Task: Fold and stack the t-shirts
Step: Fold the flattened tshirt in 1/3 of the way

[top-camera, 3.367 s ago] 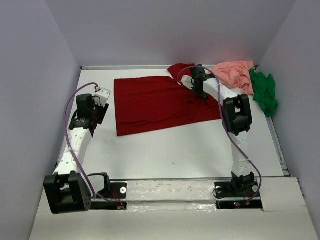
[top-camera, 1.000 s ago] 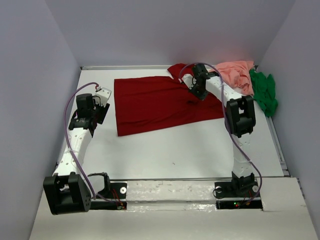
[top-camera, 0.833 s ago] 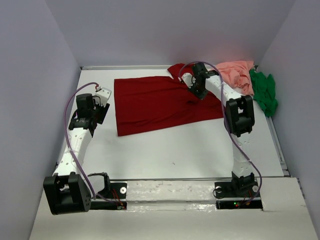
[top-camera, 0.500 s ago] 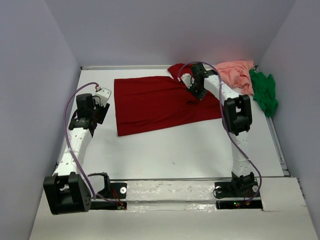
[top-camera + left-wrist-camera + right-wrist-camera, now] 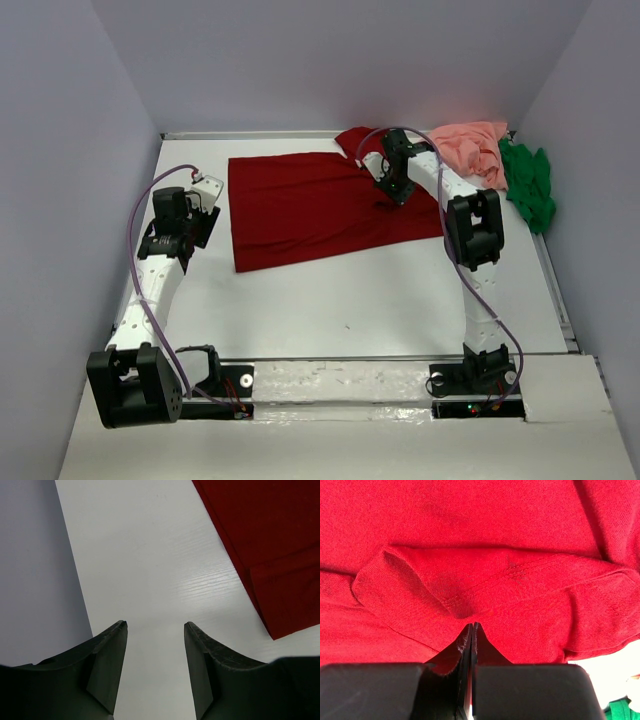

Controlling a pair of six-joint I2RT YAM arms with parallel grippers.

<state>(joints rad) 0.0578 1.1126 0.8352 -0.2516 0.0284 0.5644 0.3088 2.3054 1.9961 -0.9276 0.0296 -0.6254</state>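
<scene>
The dark red t-shirt (image 5: 310,205) lies spread flat across the middle far part of the table, with a bunched part at its far right corner. My right gripper (image 5: 393,192) is down on its right part. In the right wrist view the jaws (image 5: 471,625) are shut, with no cloth between the tips, just short of a raised fold of the red cloth (image 5: 485,580) by a stitched hem. The salmon pink t-shirt (image 5: 470,148) and the bright green t-shirt (image 5: 528,185) lie crumpled at the far right. My left gripper (image 5: 190,232) is open and empty above bare table (image 5: 155,625), left of the red shirt's edge (image 5: 270,555).
The white table (image 5: 330,300) is walled on the left, far and right sides. A raised strip (image 5: 340,380) runs along the near edge by the arm bases. A bit of green cloth (image 5: 626,712) shows at the right wrist view's lower right corner.
My right gripper has shifted slightly left and nearer over the red shirt's right part. The left arm and the shirts have not visibly moved.
</scene>
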